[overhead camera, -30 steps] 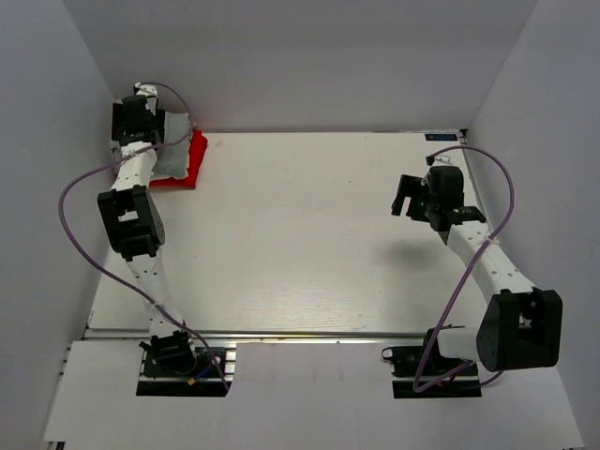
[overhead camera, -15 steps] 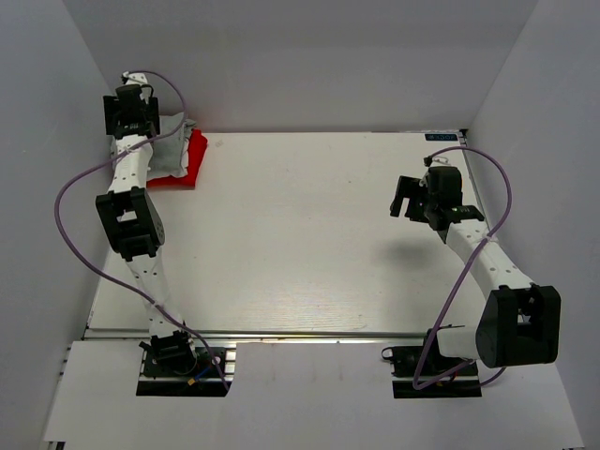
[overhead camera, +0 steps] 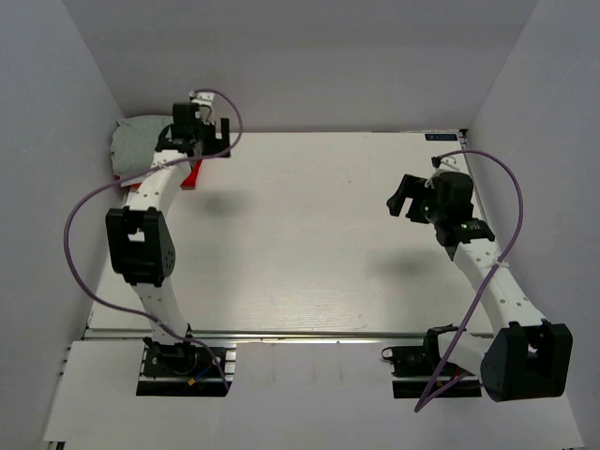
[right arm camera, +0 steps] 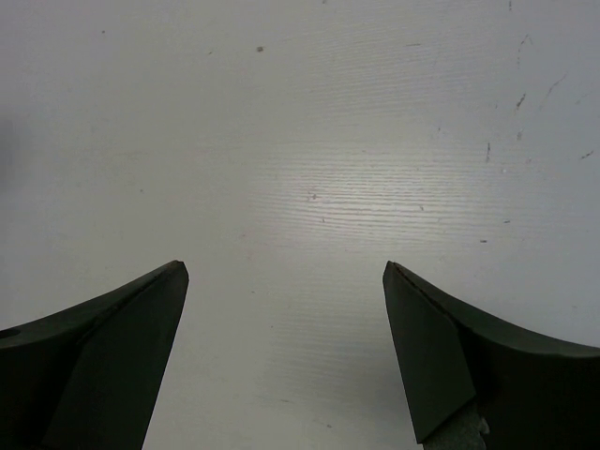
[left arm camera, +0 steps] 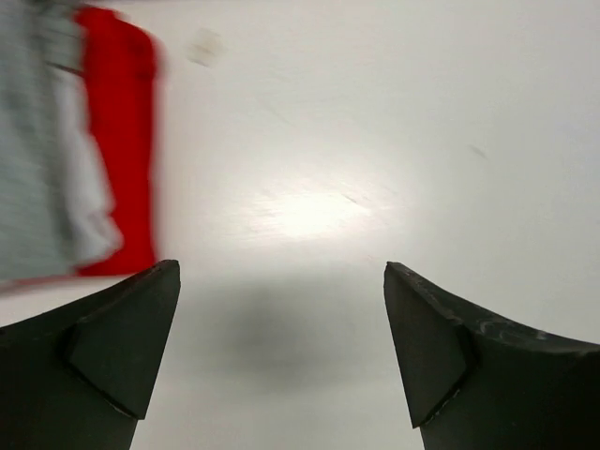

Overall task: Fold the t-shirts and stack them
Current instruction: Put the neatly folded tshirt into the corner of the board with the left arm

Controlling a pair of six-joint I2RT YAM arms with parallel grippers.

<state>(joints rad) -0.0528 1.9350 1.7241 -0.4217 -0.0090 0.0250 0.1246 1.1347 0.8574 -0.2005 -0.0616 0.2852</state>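
The t-shirts lie stacked at the table's far left corner. The heather-grey shirt [overhead camera: 139, 141] is on top and the red shirt [overhead camera: 194, 174] shows beneath at the stack's right edge. In the left wrist view the grey shirt [left arm camera: 28, 141], a strip of the white shirt [left arm camera: 86, 202] and the red shirt [left arm camera: 122, 141] lie at the left, blurred. My left gripper [overhead camera: 217, 142] is open and empty just right of the stack, over bare table [left arm camera: 281, 281]. My right gripper [overhead camera: 405, 197] is open and empty above the table's right side [right arm camera: 281, 272].
White walls enclose the table on the left, back and right. The stack sits against the left wall. A small dark label [overhead camera: 441, 137] is at the far right corner. The arm bases stand at the near edge [overhead camera: 178, 361].
My left gripper has swung right, off the stack to the table beside it, leaving the grey shirt lying on top. My right arm has shifted slightly.
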